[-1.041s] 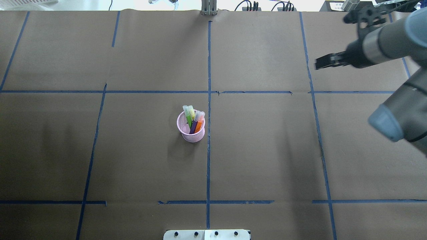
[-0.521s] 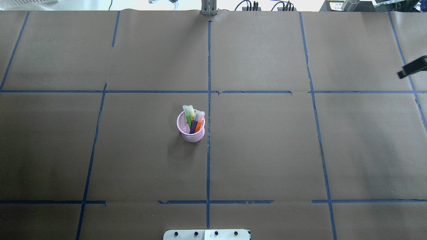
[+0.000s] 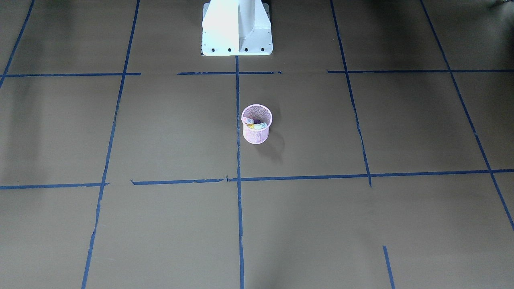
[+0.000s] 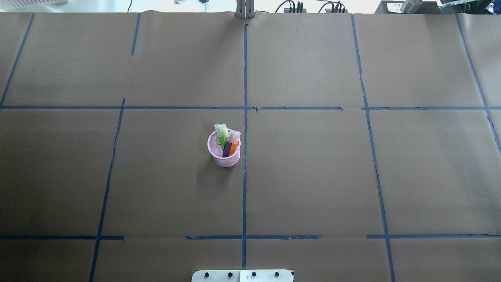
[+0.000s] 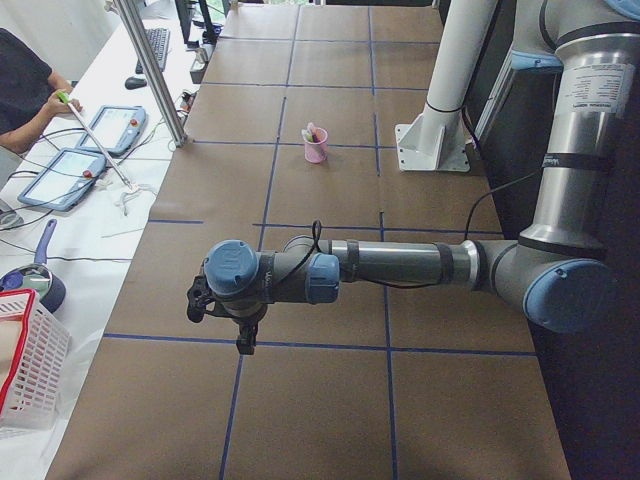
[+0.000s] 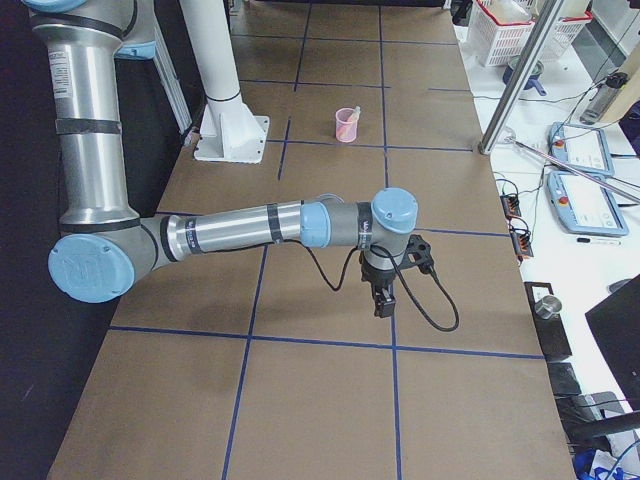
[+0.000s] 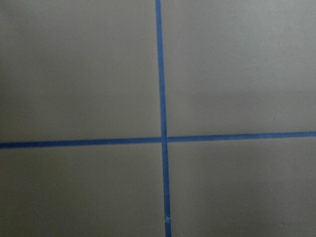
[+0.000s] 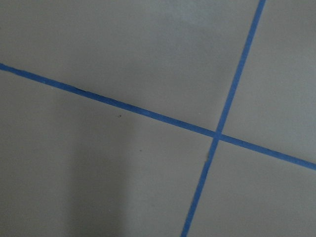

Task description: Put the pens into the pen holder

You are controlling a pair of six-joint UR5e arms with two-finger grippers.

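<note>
Well, the right gripper point(image 6: 384, 300) has swung clear of the overhead shot and hangs far from the pink pen holder point(image 4: 224, 153) out in the middle, all four pens point(image 4: 227, 141) standing inside it, so this looks finished, though open or clenched I cannot tell for it or the left gripper point(image 5: 243, 340).

No text, brand or number legible in any view. On left arm point(image 5: 578, 150), printed label point(image 5: 587, 86) too small to read. Beyond tabletop point(image 4: 313, 176) far edge, white sheet point(image 4: 391, 6) with illegible marks.
</note>
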